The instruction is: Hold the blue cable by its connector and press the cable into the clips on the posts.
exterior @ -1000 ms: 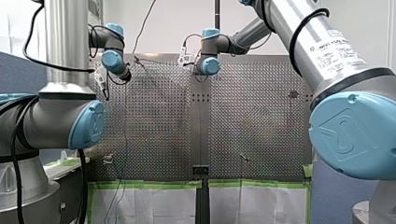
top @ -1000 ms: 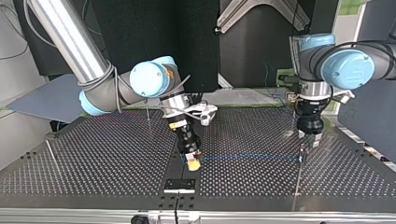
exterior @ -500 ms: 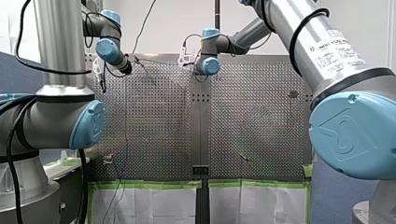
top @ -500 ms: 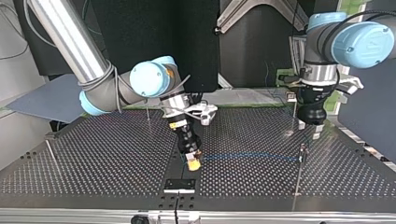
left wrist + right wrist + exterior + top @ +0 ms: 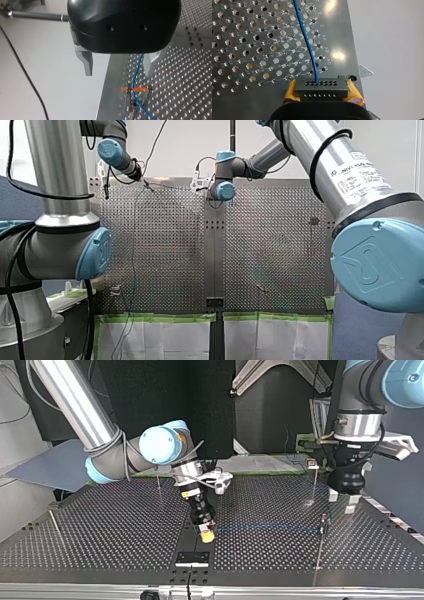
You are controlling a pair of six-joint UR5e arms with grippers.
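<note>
Across the top view from its nine o'clock side, my right arm [image 5: 100, 440] slants down to the perforated surface [image 5: 110, 530] and ends near the middle, toward six o'clock. My right arm's jaws are closed on the black connector [image 5: 320, 86], with the yellow pads [image 5: 206, 536] pressed against its two ends. The right wrist view shows it sitting square between them.

The blue cable [image 5: 265, 528] leaves the connector and runs level toward three o'clock, just above the surface, to the top of a thin post [image 5: 319, 552]. A second thin post [image 5: 313, 482] stands near it, toward twelve o'clock.

At three o'clock, close to the surface's edge, my left arm [image 5: 360, 425] comes down from above. My left arm's jaws stand wide open and hold nothing. Their metal fingers [image 5: 333, 495] hang above the surface, apart from the cable.

In the left wrist view the cable lies below those fingers, nearer one of them, and crosses a small orange clip [image 5: 133, 88] on a post.
</note>
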